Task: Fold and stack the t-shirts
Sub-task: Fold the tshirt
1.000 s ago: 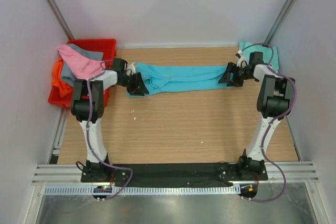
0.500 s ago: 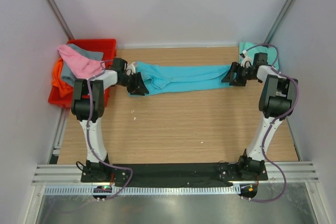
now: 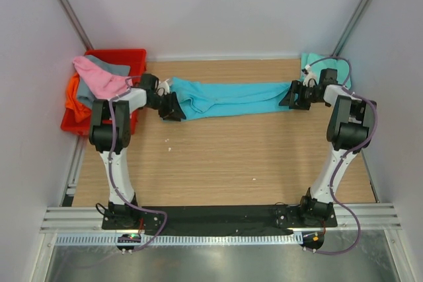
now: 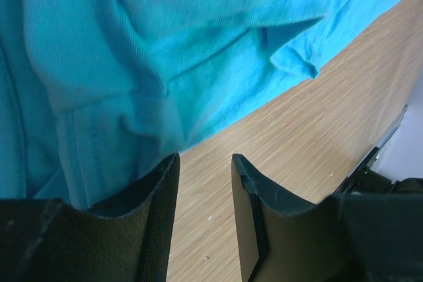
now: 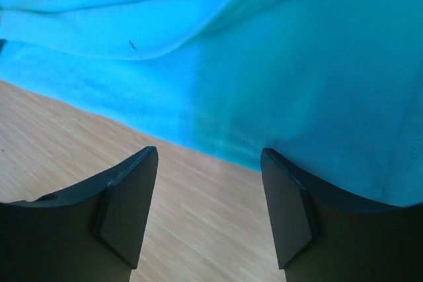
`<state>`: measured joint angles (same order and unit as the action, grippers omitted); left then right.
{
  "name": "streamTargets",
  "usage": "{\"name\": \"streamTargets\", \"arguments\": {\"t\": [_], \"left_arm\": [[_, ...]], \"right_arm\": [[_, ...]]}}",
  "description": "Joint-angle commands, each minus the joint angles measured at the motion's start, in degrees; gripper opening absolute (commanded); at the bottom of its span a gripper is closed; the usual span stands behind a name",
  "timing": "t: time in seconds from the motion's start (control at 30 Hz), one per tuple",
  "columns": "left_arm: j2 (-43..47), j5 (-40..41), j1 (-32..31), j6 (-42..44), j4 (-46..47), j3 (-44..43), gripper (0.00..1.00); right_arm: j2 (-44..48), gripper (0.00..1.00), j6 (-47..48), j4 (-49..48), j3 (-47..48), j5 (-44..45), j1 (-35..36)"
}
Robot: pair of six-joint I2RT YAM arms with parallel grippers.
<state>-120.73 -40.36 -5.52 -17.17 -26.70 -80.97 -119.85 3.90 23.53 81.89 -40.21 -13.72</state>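
Apparently empty, left gripper (image 4: 205, 163) and right gripper (image 5: 209, 156) gape beside rumpled knit turquoise t-shirt (image 3: 228, 99).

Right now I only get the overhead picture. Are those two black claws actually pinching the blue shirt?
Observer: No. The left wrist camera shows the left gripper open, with bare table between its fingers. The turquoise shirt ends right at the tips.
Operator: And the other claw?
Observer: The right wrist camera shows the right gripper open too, with wood between its fingers and the shirt's hem just beyond them.
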Motion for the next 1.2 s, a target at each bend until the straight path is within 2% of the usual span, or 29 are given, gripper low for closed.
{"name": "streamTargets", "arguments": {"t": [0.0, 0.2, 0.37, 0.53, 0.73, 0.93, 1.17], "left_arm": [[3.4, 2.1, 1.1, 4.9, -5.2, 2.8, 0.39], [7.5, 2.2, 1.6, 6.5, -7.1, 7.8, 0.39], [13.6, 0.5, 1.5, 6.5, -6.2, 11.8, 0.37], [18.7, 1.7, 1.5, 6.8, -6.1, 9.3, 0.38], [15.5, 4.2, 1.7, 8.0, -5.7, 2.1, 0.38], [7.0, 4.7, 1.9, 6.3, -2.7, -3.7, 0.37], [3.4, 5.0, 2.3, 5.8, -2.2, -3.5, 0.36]], "right_arm": [[1.0, 0.70, 4.8, 7.3, -7.0, 5.8, -0.3], [5.1, 0.70, 7.3, 9.3, -13.6, 5.1, -0.3], [7.3, 0.70, 7.7, 10.6, -13.6, 4.4, -0.3], [10.1, 0.70, 7.2, 10.7, -12.2, 2.8, -0.3], [13.0, 0.71, 5.9, 12.8, -8.4, 1.2, -0.3], [13.5, 0.71, 5.7, 13.3, -5.5, 1.3, -0.3], [12.8, 0.71, 4.2, 11.2, -2.4, 0.6, -0.6]]}}
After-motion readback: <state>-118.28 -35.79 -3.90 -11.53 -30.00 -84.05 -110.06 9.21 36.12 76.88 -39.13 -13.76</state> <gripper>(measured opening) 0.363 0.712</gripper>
